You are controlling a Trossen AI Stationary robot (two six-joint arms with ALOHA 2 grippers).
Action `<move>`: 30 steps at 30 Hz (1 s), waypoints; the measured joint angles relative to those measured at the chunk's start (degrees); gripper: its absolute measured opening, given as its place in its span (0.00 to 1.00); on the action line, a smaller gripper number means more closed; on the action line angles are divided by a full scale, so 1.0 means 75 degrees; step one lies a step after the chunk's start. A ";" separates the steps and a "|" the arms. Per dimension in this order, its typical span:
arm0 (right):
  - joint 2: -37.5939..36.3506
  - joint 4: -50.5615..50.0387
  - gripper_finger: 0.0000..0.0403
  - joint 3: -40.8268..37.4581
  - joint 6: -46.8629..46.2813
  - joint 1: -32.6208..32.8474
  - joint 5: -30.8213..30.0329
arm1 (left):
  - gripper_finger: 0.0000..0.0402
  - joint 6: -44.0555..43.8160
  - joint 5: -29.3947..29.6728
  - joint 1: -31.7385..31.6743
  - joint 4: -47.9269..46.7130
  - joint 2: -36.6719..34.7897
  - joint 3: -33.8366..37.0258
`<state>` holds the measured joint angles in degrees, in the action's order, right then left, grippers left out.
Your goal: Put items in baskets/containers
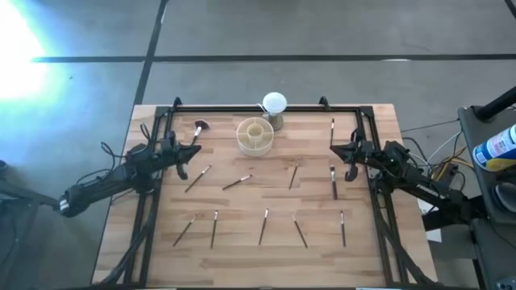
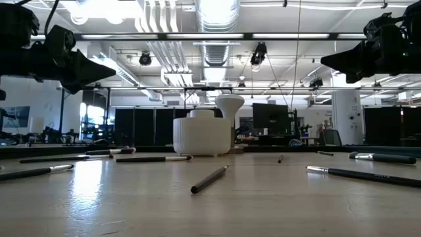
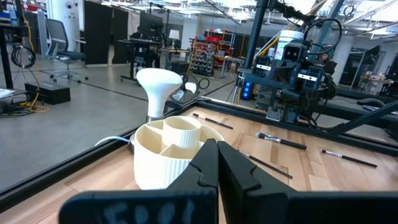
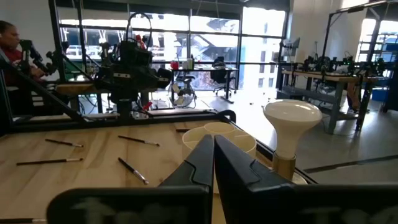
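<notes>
Several thin dark-handled brushes lie flat and scattered on the wooden table (image 1: 266,258), among them one (image 1: 198,178) left of centre and one (image 1: 334,183) at the right. A brush with a dark head (image 1: 198,127) lies at the far left. The cream round organiser (image 1: 255,135) with inner compartments stands near the far edge, also seen in the left wrist view (image 3: 171,152). My left gripper (image 1: 196,151) hovers shut at the left side, my right gripper (image 1: 334,148) shut at the right side. Both are above the table and hold nothing.
A white light bulb on a small stand (image 1: 274,109) stands just behind the organiser. A black frame (image 1: 266,109) runs around the table's far and side edges. A cart with a blue-labelled can (image 1: 496,147) stands off the table's right.
</notes>
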<state>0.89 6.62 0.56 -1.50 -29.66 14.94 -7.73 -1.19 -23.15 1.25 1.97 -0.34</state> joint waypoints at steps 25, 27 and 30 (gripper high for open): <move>0.0000 -0.0002 0.02 -0.0002 0.0000 -0.0001 0.0000 | 0.00 -0.0239 0.0111 -0.0001 0.1420 0.0058 0.0000; 0.0001 -0.0002 0.02 -0.0002 0.0000 -0.0001 -0.0001 | 0.00 -0.0236 0.0125 -0.0001 0.1431 0.0165 0.0000; 0.0002 -0.0002 0.02 -0.0002 0.0003 0.0000 -0.0003 | 0.00 0.0267 0.0186 -0.0001 0.1716 0.0310 0.0000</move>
<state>0.90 6.61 0.54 -1.48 -29.66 14.92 -5.72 0.20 -23.16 14.12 4.29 -0.34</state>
